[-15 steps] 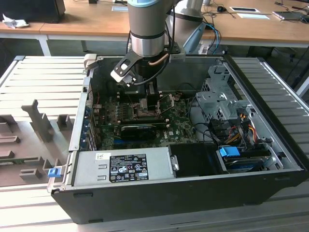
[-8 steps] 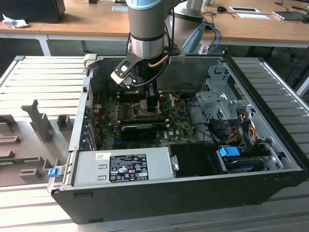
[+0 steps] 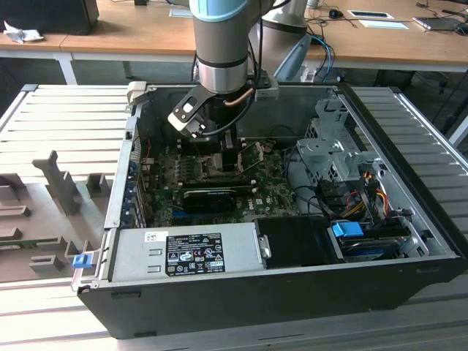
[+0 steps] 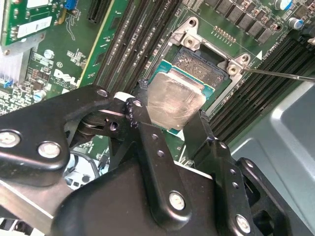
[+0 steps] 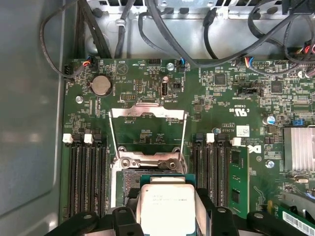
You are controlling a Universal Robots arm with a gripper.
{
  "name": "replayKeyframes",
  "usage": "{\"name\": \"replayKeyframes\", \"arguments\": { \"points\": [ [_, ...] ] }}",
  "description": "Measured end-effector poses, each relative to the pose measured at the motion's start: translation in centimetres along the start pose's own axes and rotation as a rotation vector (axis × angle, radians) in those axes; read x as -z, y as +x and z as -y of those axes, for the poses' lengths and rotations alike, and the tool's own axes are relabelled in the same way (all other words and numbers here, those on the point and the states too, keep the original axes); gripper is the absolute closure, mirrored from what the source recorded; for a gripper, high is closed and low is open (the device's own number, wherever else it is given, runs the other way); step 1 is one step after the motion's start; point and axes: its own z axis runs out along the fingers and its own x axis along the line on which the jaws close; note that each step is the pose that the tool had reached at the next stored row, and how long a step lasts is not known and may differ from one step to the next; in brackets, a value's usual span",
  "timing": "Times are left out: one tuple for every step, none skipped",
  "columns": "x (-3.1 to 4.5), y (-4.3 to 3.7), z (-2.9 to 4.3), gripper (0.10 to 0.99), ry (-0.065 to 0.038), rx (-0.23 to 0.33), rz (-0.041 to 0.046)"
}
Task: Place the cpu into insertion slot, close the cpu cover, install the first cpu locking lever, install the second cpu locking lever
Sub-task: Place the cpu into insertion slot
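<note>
In the exterior view, at 9 o'clock of the open computer case (image 3: 256, 300), grey fixture blocks (image 3: 55, 179). Inside, clenched on the cpu (image 4: 172, 98) by two opposite edges: gripper (image 4: 170, 117), poised over the insertion slot (image 4: 204, 56), contact unclear. Beyond, cpu cover (image 5: 147, 114) flipped open, with memory slots (image 5: 86, 177) flanking. At 3 o'clock of the socket, drive cage (image 3: 329, 150); at 4, tangled cables (image 3: 358, 191); at 6, power supply (image 3: 183, 252).

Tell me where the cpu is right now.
In both wrist views the cpu is held by the gripper over the insertion slot, between the banks of memory slots, with the cpu cover raised open beyond it.
</note>
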Motion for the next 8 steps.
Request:
{"name": "replayKeyframes", "arguments": {
  "points": [
    [-0.11, 0.09, 0.02, 0.557, 0.000, 0.000, 0.0001],
    [-0.22, 0.18, 0.03, 0.557, 0.000, 0.000, -0.0001],
    [-0.37, 0.27, 0.06, 0.557, 0.000, 0.000, -0.0002],
    [-0.51, 0.34, 0.11, 0.557, 0.000, 0.000, -0.0002],
    [-0.70, 0.42, 0.20, 0.557, 0.000, 0.000, -0.0001],
    [-0.83, 0.47, 0.31, 0.557, 0.000, 0.000, -0.0001],
    [-1.02, 0.54, 0.51, 0.557, 0.000, 0.000, -0.0001],
    [-1.09, 0.60, 0.61, 0.557, 0.000, 0.000, 0.0000]
  ]
}}
